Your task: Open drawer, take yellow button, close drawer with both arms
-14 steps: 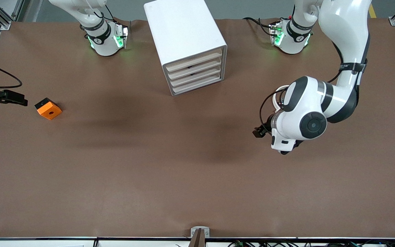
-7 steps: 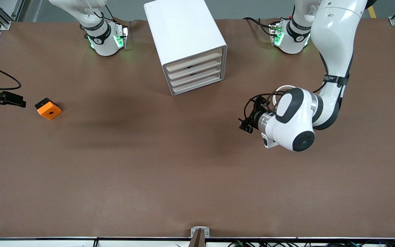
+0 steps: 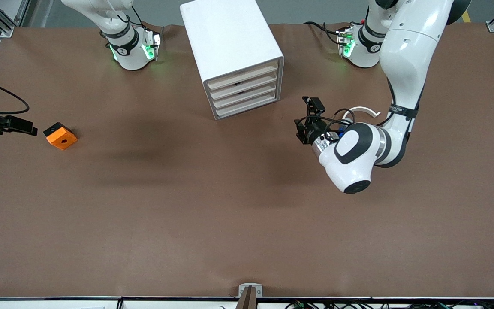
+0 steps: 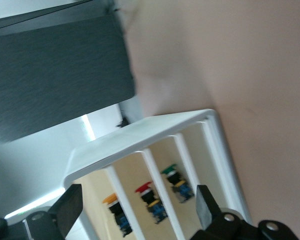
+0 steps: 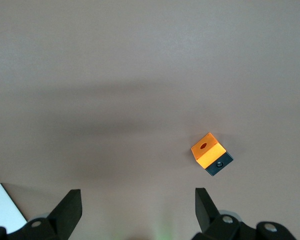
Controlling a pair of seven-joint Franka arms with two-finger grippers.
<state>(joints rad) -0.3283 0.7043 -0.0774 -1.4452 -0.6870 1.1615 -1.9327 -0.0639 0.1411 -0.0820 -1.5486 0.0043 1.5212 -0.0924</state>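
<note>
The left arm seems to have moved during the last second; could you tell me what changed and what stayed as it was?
The left arm swung its wrist round and carried the left gripper toward the front of the white drawer cabinet; it is open, holds nothing and now faces the drawers, where small buttons show. The right gripper barely moved and waits open beside the orange block. Cabinet and block stayed put.

No text, label, brand, number or sign can be read on anything in view
</note>
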